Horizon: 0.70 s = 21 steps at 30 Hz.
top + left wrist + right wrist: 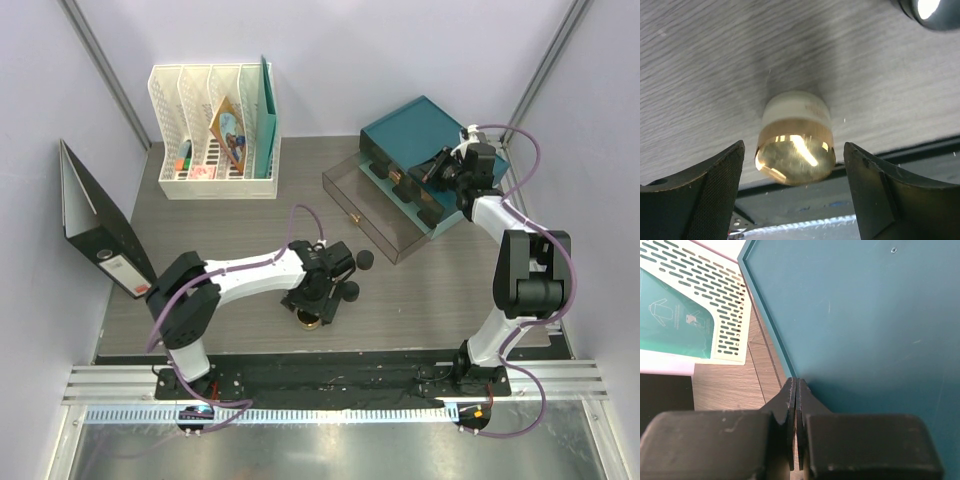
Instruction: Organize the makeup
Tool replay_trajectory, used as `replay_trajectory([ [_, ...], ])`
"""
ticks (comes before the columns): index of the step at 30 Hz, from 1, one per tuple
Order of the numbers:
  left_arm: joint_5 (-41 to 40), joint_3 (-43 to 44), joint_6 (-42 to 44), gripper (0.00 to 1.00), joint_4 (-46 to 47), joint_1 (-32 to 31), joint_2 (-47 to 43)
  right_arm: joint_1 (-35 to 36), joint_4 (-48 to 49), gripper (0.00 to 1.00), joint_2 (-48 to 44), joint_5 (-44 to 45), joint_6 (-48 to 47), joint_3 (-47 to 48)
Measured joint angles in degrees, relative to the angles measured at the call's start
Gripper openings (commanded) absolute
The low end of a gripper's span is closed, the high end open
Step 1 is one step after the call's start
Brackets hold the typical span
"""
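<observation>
Organizing looks far from finished: the left gripper (794, 155) stands spread astride the cream, gold-capped round jar (796, 120), well in front of the teal box (415, 125), with a small black pot (365, 259) loose between them, while the right gripper (796, 385) rests pressed together over that box.

The jar (795, 137) has a shiny gold lid that looks like metal, and a smooth cream body. The table (700, 75) looks like grey wood, dull and streaky. The box (865, 315) is smooth, dull teal. The rack (705, 295) is white plastic with holes.
</observation>
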Motion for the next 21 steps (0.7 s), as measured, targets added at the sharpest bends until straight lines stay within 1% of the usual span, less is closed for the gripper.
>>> replay_trajectory([
  [3, 0.31, -0.35, -0.61, 0.67, 1.9, -0.28, 3.13, 0.0, 0.04, 0.04, -0.02, 0.0, 0.0, -0.04],
  [4, 0.5, -0.44, -0.7, 0.52, 2.25, -0.39, 3.93, 0.0, 0.04, 0.04, -0.02, 0.0, 0.02, -0.04],
  [6, 0.66, -0.44, -0.96, 0.23, 2.67, -0.68, 5.51, 0.0, 0.07, 0.04, -0.02, 0.0, 0.0, -0.07],
  [7, 1.4, -0.35, -0.87, 0.0, 2.91, -0.68, 5.7, 0.0, 0.07, 0.04, -0.02, 0.0, 0.0, -0.07],
  [13, 1.46, 0.07, -0.83, 0.0, 2.89, -0.79, 5.9, 0.0, 0.07, 0.04, -0.26, 0.07, 0.0, -0.22],
  [16, -0.26, 1.42, -0.76, 0.0, 1.4, -0.85, 6.12, 0.0, 0.07, 0.04, -0.26, 0.04, 0.0, -0.22],
  [19, -2.23, 5.64, -0.44, 0.0, -1.31, -0.83, 6.1, 0.0, 0.07, 0.04, -0.26, 0.04, 0.0, -0.22],
  [21, -3.69, 10.93, 0.02, 0.0, -2.95, -0.83, 6.12, 0.0, 0.07, 0.04, -0.24, 0.04, 0.0, -0.22],
])
